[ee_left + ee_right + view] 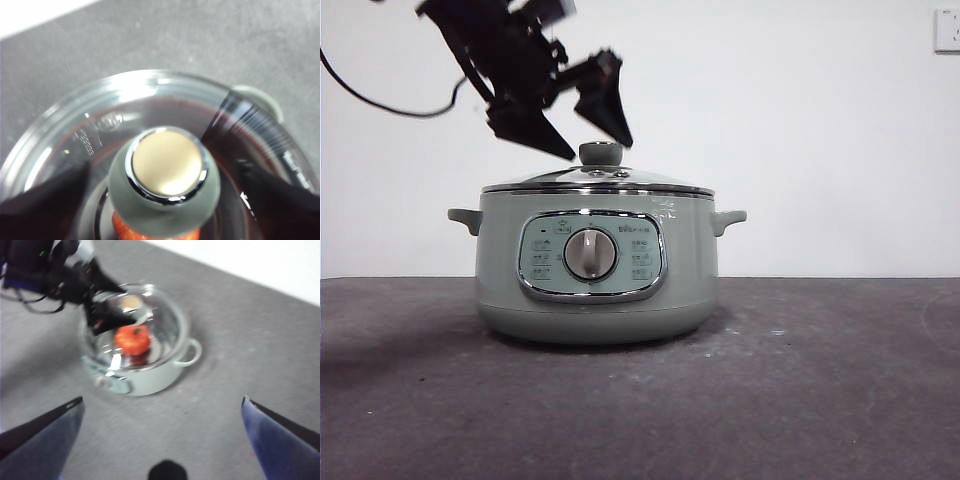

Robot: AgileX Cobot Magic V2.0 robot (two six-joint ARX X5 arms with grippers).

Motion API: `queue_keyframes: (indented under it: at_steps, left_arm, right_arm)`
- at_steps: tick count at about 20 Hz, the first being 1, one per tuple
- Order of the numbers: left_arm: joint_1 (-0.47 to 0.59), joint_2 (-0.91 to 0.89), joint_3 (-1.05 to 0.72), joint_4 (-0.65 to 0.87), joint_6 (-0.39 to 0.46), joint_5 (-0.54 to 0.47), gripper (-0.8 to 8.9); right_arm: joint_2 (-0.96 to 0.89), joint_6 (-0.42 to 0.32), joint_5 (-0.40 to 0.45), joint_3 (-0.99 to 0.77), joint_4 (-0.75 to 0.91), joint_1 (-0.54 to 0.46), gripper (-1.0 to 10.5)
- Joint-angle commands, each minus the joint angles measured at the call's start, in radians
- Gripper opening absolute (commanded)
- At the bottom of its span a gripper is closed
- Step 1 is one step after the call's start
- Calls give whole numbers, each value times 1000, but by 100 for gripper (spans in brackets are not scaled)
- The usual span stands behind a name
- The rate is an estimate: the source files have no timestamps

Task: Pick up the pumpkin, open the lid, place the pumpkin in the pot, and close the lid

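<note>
Pumpkin point(133, 339) sits in the lidded pot point(597, 270); both grippers' fingers apart, left gripper point(582, 125) apparently straddling the knob.

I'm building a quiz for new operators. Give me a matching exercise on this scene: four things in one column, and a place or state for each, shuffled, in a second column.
Column one:
1. pumpkin
2. lid
3. left end effector
4. right end effector

Column two:
A. open, high above the table, away from the pot
B. seated on the pot's rim
C. open, jaws either side of the lid's knob
D. inside the pot, seen through the glass

Pairs: 1-D, 2-B, 3-C, 4-A
</note>
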Motion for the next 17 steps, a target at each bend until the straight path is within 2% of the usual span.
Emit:
queue_keyframes:
  at_steps: [1, 6, 9, 11, 12, 14, 16, 17]
  left_arm:
    - [-2, -67, 2, -40, -3, 0, 554]
    - [-3, -284, 2, -301, -4, 7, 552]
    - [-3, -443, 2, -476, -8, 24, 436]
    - [-3, -531, 2, -563, -8, 86, 307]
    - [-3, -568, 2, -598, -8, 116, 219]
    - [-3, -627, 2, -654, -8, 153, 7]
    - [-3, -665, 2, -698, -7, 179, -8]
    - [-3, -675, 2, -713, -7, 192, -8]
  right_arm:
    - [1, 11, -57, -1, -13, 2, 595]
    - [5, 11, -143, -1, -79, 3, 594]
    - [10, 10, -186, -1, -122, 3, 594]
    - [11, 10, -190, -1, -141, 3, 580]
    - [12, 10, -216, -1, -150, 3, 509]
    - [16, 6, -308, -1, -152, 3, 274]
    - [16, -34, -378, -1, -152, 3, -15]
    - [16, -50, -397, -1, -152, 3, -9]
